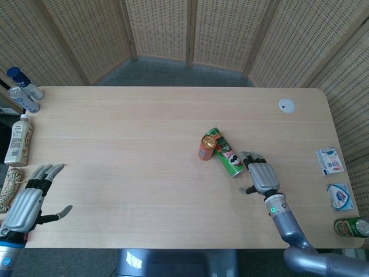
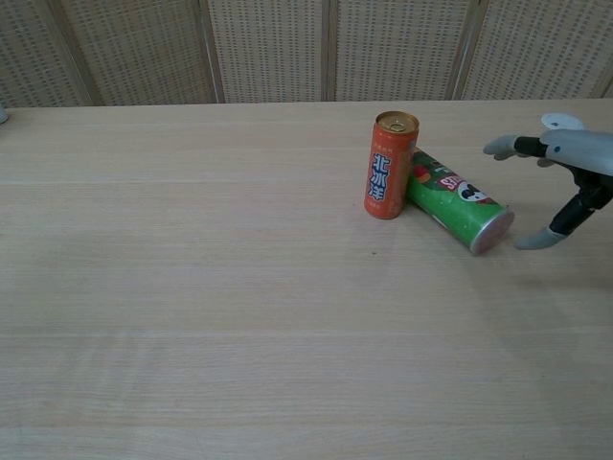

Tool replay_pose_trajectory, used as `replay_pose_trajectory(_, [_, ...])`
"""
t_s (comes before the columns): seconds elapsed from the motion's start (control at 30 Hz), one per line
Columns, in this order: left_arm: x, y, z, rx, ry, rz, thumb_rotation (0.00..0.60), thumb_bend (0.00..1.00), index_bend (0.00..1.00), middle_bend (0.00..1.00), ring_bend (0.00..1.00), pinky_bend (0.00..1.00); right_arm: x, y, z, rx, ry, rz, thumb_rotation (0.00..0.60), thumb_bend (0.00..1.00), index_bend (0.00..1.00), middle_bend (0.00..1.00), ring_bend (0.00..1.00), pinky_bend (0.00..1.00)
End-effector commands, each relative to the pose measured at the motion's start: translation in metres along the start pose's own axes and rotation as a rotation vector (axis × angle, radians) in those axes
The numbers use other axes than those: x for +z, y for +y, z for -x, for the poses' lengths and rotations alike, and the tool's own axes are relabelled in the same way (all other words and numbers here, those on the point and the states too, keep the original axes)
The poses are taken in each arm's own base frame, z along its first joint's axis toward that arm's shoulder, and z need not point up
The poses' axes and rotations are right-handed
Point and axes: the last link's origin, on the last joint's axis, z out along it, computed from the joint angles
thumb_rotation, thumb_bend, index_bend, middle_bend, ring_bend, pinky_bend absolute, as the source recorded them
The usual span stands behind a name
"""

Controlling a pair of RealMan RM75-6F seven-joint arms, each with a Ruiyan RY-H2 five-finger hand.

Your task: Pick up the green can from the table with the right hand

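Observation:
The green can (image 1: 226, 153) (image 2: 454, 205) lies on its side near the table's middle, its silver end toward the front right. An orange can (image 1: 207, 146) (image 2: 390, 165) stands upright against its far left end. My right hand (image 1: 261, 176) (image 2: 560, 172) hovers just right of the green can's silver end, fingers spread and empty, not touching it. My left hand (image 1: 29, 201) hovers open at the table's front left corner, far from both cans.
Bottles (image 1: 22, 92) and a coil of rope (image 1: 10, 187) line the left edge. Small packets (image 1: 330, 160) and another green can (image 1: 351, 227) sit at the right edge. A white disc (image 1: 286, 105) lies at the back right. The wooden table (image 1: 127, 144) is bare around the cans.

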Motion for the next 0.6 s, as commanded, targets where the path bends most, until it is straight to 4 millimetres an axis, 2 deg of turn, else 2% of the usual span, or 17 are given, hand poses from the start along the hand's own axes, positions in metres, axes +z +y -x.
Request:
replay_pose_trajectory(0.03, [0.001,0.001,0.0,0.0,-0.002,0.007,0.565,0.27,0.07,0.12,0.0,0.0,0.007,-0.004,0.0,0.016,0.002,0.008,0.555,0.11,0.0,0.0,0.0,0.04])
replay_pose_trajectory(0.27, [0.003,0.005,-0.002,0.0,-0.002,0.024,0.566,0.27,0.07,0.12,0.0,0.0,0.017,-0.012,-0.001,0.023,0.014,0.021,0.523,0.09,0.0,0.0,0.0,0.05])
replay_pose_trajectory(0.6, [0.005,0.006,-0.001,-0.002,-0.007,0.028,0.565,0.27,0.07,0.12,0.0,0.0,0.043,-0.028,0.01,0.061,-0.012,0.047,0.52,0.09,0.0,0.0,0.0,0.05])
